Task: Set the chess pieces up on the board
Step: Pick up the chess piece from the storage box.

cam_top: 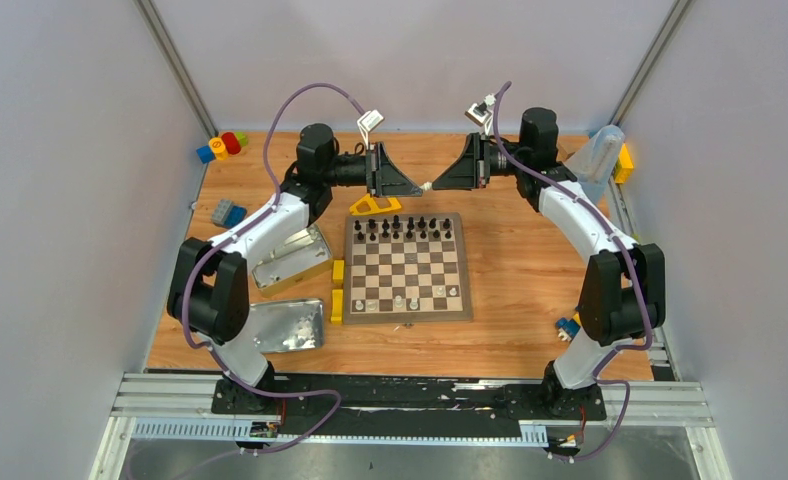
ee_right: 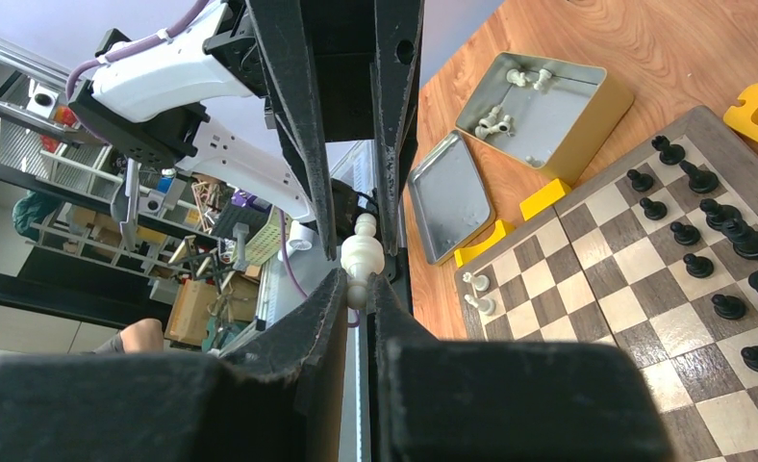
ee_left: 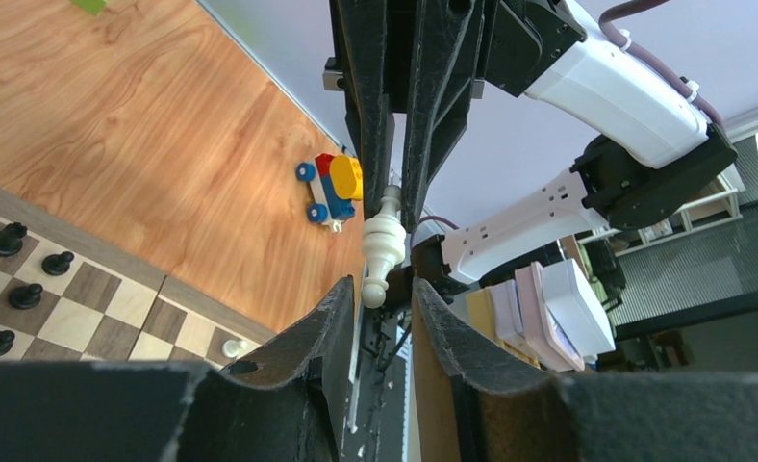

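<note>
White chess piece (ee_right: pixel 363 255) clenched in right hand (ee_right: pixel 358 289) — left hand (ee_left: pixel 385 287) unclenched around its other end

A light wooden tabletop (cam_top: pixel 510 310) is seen beneath everything. Two shiny rectangular metal tins are laid on its left part: a deeper one (cam_top: pixel 292 258), set at an angle, and a shallow one (cam_top: pixel 288 327) nearer the front. Just right of them, two small yellow plastic blocks (cam_top: pixel 338 271) (cam_top: pixel 336 307) are lined up one behind the other. A yellow triangular plastic frame (cam_top: pixel 375 206) is laid flat farther back. Blue, yellow, red and green toy bricks (cam_top: pixel 222 146) are gathered in the far left corner, and grey and blue bricks (cam_top: pixel 228 213) are placed nearer. A small blue, yellow and red toy car (cam_top: pixel 568 328) is found on the right.
</note>
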{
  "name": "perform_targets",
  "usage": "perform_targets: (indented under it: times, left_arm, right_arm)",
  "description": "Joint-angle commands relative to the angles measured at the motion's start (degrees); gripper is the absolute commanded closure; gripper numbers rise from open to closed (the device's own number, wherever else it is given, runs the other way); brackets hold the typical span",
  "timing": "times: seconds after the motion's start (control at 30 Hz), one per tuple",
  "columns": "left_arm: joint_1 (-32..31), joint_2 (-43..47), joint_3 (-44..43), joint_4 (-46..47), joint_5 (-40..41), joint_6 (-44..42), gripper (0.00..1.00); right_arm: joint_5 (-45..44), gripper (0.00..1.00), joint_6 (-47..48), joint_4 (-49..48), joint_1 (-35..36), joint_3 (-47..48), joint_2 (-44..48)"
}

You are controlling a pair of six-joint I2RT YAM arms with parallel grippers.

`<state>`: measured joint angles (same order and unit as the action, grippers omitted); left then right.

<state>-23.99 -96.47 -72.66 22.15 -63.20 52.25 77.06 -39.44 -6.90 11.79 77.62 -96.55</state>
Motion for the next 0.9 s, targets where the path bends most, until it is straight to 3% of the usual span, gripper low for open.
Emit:
perform_targets:
  times: [0.0, 0.5, 0.87]
  left_arm:
    - [-0.27, -0.04, -1.92, 2.10, -1.34, 0.24, 0.65]
    - [-0.23, -0.37, -2.42, 1.86, -1.58, -0.16, 0.65]
    - [-0.18, -0.77, -2.61, 1.67, -1.99, -0.31, 0.72]
  right_arm:
    - [0.91, 1.00, -0.46, -2.55, -0.22, -0.40, 0.14]
    - [1.25, 1.00, -0.29, -2.68, -0.20, -1.22, 1.10]
    - [1.34, 1.00, -0.20, -2.77, -0.19, -1.42, 0.86]
